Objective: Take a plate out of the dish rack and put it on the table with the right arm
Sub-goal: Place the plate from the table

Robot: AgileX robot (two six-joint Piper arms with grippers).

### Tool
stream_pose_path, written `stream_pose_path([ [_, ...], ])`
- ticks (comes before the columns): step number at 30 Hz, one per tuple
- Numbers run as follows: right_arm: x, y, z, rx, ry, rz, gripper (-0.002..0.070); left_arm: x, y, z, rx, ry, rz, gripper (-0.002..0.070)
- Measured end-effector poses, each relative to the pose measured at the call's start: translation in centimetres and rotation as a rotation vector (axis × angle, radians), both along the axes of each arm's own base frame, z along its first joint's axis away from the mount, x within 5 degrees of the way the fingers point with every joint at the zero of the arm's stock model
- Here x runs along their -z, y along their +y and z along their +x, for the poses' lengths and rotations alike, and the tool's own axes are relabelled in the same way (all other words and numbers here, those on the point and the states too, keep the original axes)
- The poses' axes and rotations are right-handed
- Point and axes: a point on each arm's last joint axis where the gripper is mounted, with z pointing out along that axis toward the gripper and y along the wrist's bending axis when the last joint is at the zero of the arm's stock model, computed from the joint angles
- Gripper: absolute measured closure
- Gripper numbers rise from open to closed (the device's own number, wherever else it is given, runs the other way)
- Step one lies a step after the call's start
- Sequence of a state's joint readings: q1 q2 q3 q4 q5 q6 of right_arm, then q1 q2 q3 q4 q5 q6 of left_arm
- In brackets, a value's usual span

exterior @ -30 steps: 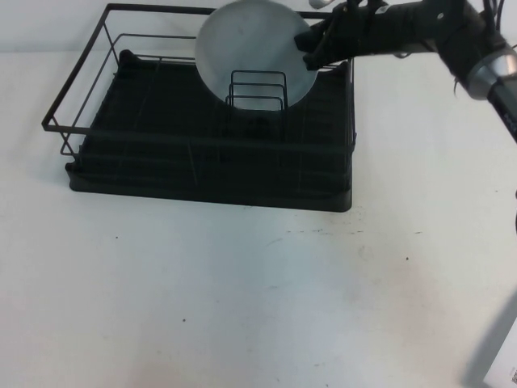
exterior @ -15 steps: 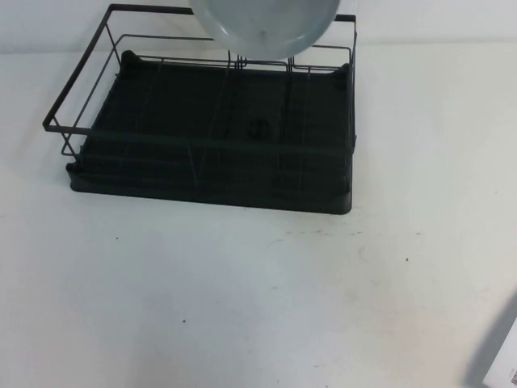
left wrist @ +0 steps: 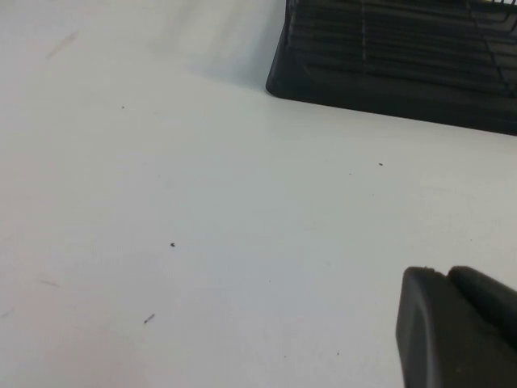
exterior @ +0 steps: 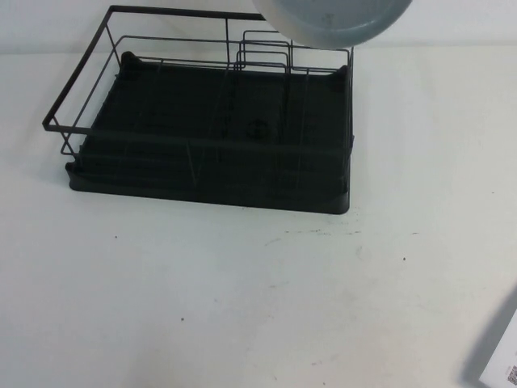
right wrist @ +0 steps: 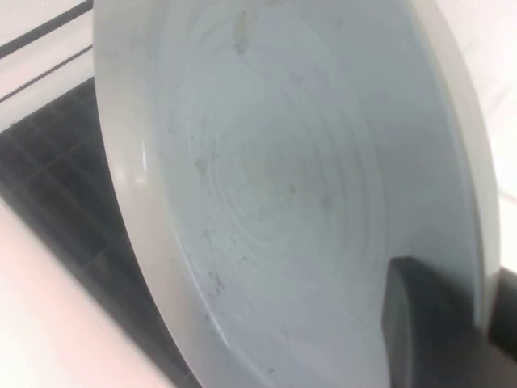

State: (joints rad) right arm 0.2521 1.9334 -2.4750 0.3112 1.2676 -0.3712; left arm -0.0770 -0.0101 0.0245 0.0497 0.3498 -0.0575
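Observation:
The pale grey-blue plate (exterior: 331, 20) hangs above the back right corner of the black dish rack (exterior: 210, 121), cut off by the top edge of the high view. The rack's wire slot holder (exterior: 262, 52) stands empty. In the right wrist view the plate (right wrist: 266, 186) fills the picture, and my right gripper (right wrist: 477, 299) is shut on its rim, one finger on each face. The right arm is out of the high view. My left gripper (left wrist: 452, 323) is shut and empty, over the white table (left wrist: 202, 202), out of the high view.
The white table (exterior: 242, 307) stretches wide in front of and to the right of the rack. A white sheet with a printed code (exterior: 501, 364) lies at the front right corner.
The plate has risen out of the slot holder and moved up and to the right. The right arm has left the high view.

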Motion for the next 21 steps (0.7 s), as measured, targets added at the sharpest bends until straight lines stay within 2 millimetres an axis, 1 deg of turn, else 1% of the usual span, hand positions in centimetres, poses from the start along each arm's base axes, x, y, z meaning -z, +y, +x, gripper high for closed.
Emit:
stream_pose_path([
  [3, -0.4, -0.6, -2.3, 0.014, 0.046, 0.004, 0.0617, 0.0, 0.0, 0.0, 0.0, 0.0, 0.0, 0.0679],
  [5, 0.0, -1.0, -4.1, 0.018, 0.097, 0.002, 0.0617, 0.0, 0.0, 0.0, 0.0, 0.0, 0.0, 0.0679],
  [6, 0.7, -1.1, -4.7, 0.017, 0.135, 0.0, 0.0617, 0.0, 0.0, 0.0, 0.0, 0.0, 0.0, 0.0679],
  [10, 2.7, -1.7, -8.7, -0.001, 0.241, 0.035, 0.0617, 0.0, 0.0, 0.0, 0.0, 0.0, 0.0, 0.0679],
  [16, 5.8, -2.5, -13.3, 0.072, 0.273, 0.185, 0.0617, 0.0, 0.0, 0.0, 0.0, 0.0, 0.0, 0.0679],
  [19, 8.3, -2.8, -15.4, 0.109, 0.354, 0.244, 0.0617, 0.0, 0.0, 0.0, 0.0, 0.0, 0.0, 0.0679],
  [21, 10.5, -2.8, -16.1, 0.143, 0.439, 0.279, 0.0617, 0.0, 0.0, 0.0, 0.0, 0.0, 0.0, 0.0679],
])
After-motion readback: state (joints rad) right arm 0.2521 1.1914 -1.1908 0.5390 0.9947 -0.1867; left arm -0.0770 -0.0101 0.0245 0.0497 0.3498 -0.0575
